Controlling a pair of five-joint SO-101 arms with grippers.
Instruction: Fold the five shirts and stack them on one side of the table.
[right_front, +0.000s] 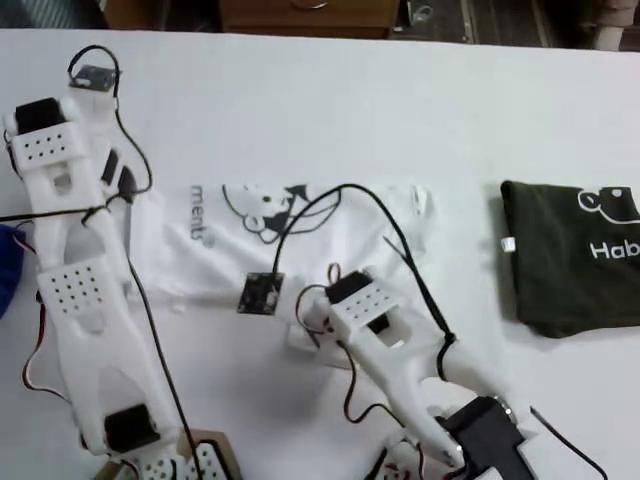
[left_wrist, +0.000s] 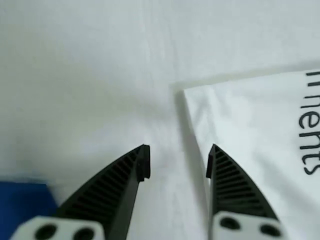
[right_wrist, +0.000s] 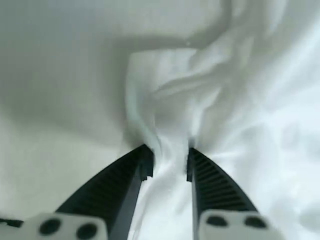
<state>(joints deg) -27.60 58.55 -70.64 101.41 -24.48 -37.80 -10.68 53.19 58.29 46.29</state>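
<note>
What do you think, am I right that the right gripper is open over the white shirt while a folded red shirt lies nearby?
Not quite: the high view shows the folded shirt is dark green, not red; the right gripper is indeed open over the white shirt.

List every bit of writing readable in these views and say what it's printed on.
white shirt: dark lettering turned sideways beside a cartoon drawing; only a word's tail end shows, so no whole word reads.
dark green shirt: white lettering cut off by the picture's edge; no whole word reads.
small tag on the dark green shirt's edge: too small to read.
</note>
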